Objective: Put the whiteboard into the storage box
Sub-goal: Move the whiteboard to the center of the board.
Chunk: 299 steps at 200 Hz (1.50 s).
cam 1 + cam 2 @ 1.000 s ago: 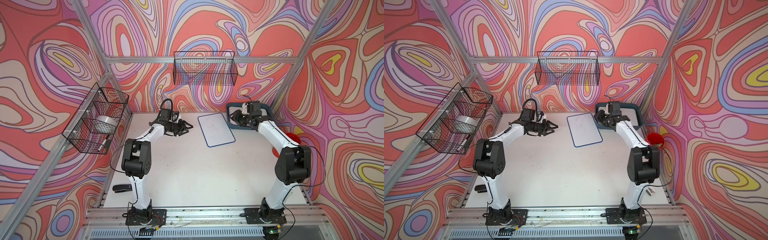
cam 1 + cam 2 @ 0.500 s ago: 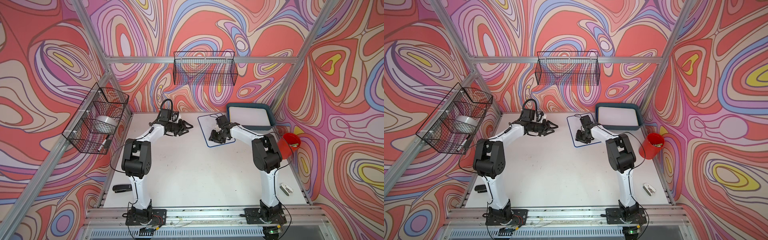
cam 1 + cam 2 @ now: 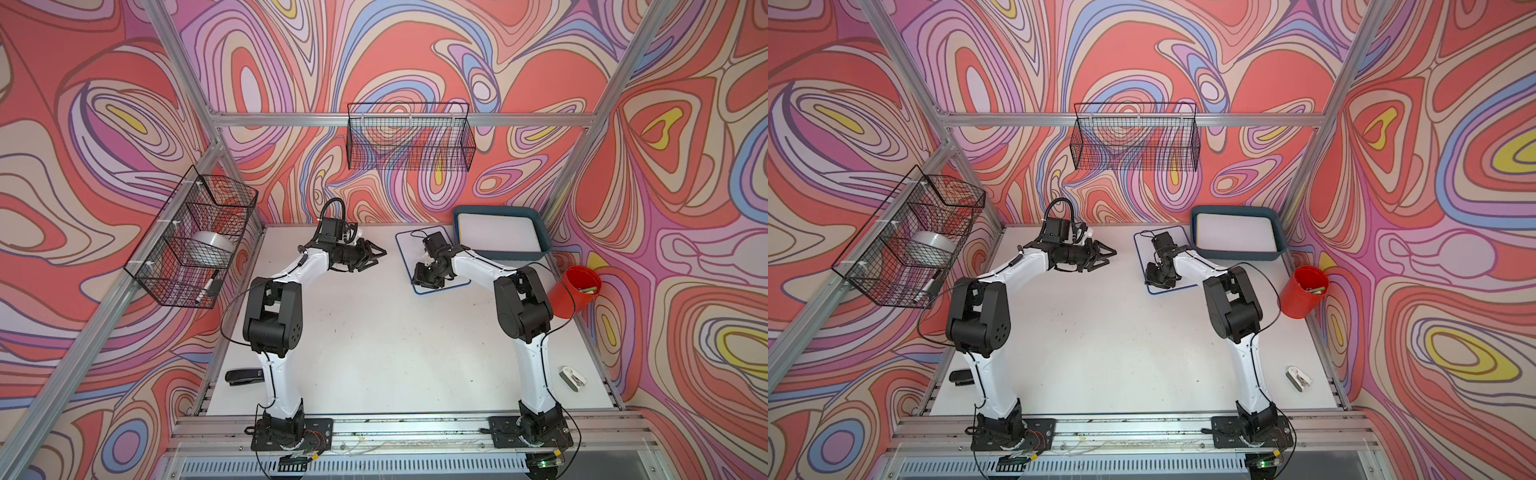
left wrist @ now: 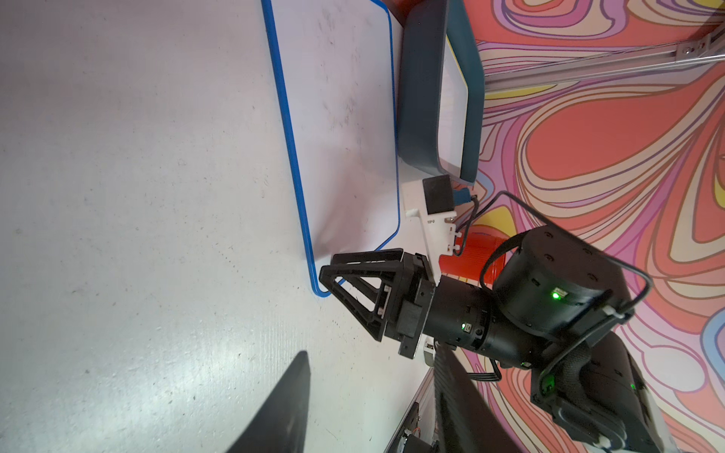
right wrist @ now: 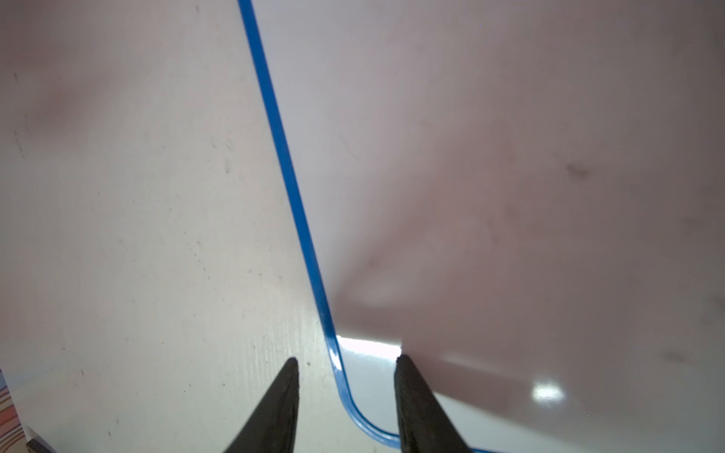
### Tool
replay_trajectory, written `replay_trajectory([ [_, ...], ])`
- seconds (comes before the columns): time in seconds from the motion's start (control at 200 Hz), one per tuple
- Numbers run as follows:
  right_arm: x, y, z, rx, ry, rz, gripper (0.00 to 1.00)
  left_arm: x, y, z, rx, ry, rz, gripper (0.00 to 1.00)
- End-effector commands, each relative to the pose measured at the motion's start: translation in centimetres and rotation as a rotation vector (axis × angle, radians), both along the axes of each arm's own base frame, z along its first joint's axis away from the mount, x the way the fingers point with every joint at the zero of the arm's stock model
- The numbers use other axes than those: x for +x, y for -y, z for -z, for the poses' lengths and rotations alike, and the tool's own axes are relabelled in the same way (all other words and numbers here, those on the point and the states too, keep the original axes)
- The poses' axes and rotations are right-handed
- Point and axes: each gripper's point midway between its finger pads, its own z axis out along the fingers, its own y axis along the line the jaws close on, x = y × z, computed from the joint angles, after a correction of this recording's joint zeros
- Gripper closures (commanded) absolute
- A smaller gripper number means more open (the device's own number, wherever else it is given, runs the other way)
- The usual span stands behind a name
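Straddling the seven-o'clock corner of the flat blue-rimmed whiteboard (image 4: 337,117), right jaws stand parted; left jaws parted, empty. Next, probably: pinch, then lift into the shallow teal plastic storage box (image 3: 494,210) at two o'clock.

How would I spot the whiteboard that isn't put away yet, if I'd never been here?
Find the white table, then the dark teal storage box at its far right corner. Beside that box, flat on the table, lies the whiteboard, the right gripper poised at its near corner. Only it has a blue edge; the other board sits inside the box.
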Motion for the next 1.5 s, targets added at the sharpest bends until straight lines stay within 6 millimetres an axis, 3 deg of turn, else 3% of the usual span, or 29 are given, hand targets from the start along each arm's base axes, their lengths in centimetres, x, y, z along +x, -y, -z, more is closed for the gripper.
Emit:
replay_trajectory([
  [0.0, -4.3, -0.4, 2.8, -0.053, -0.114, -0.041, 0.57, -0.1, -0.1, -0.8, -0.011, 0.02, 0.0, 0.53],
  [0.225, -8.5, -1.7, 3.6, -0.061, -0.163, -0.063, 0.58, 0.1, -0.3, -0.6, -0.011, 0.015, -0.005, 0.53],
  [0.696, -15.2, -6.8, 5.9, -0.051, -0.27, -0.174, 0.58, 0.6, -1.8, -1.1, -0.003, 0.028, -0.04, 0.53],
  [1.027, -18.9, -10.0, 5.1, -0.041, -0.31, -0.263, 0.58, 1.3, -3.6, -1.4, -0.009, 0.031, -0.081, 0.53],
  [1.257, -22.5, -11.7, 4.8, -0.018, -0.375, -0.372, 0.58, 1.7, -4.9, -1.6, -0.009, 0.041, -0.118, 0.53],
  [1.493, -24.4, -13.0, 2.9, 0.043, -0.399, -0.465, 0.58, 1.8, -5.2, -1.6, -0.011, 0.04, -0.126, 0.53],
])
